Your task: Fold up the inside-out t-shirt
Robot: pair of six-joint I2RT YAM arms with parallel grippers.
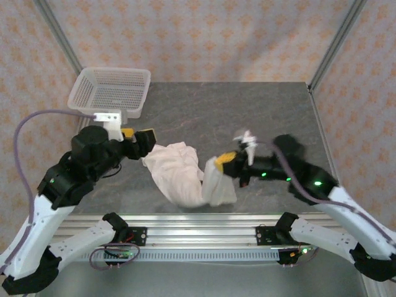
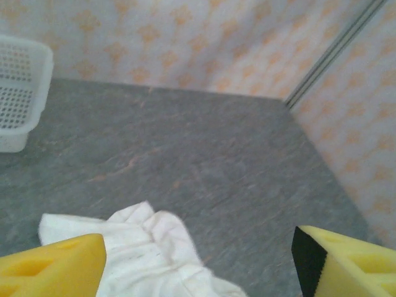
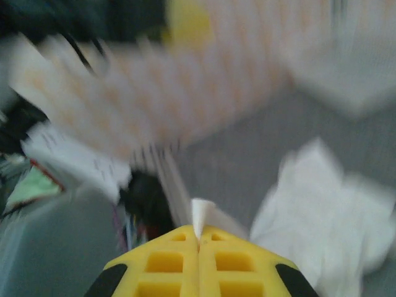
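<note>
Inside-out t-shirt point(image 1: 180, 174): crumpled heap between the two jaw pairs.
Left gripper point(image 2: 198, 275): jaws wide apart, empty, high above the cloth.
Right gripper point(image 3: 198, 240): jaws clamped on a shirt edge.
Progress: seemingly early; no neat fold yet.

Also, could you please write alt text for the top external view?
A crumpled cream t-shirt lies near the front of a grey table between two arms; the right arm grips its right end with shut jaws, the left arm holds open jaws by its left end. A white mesh basket sits at the far left corner.
</note>
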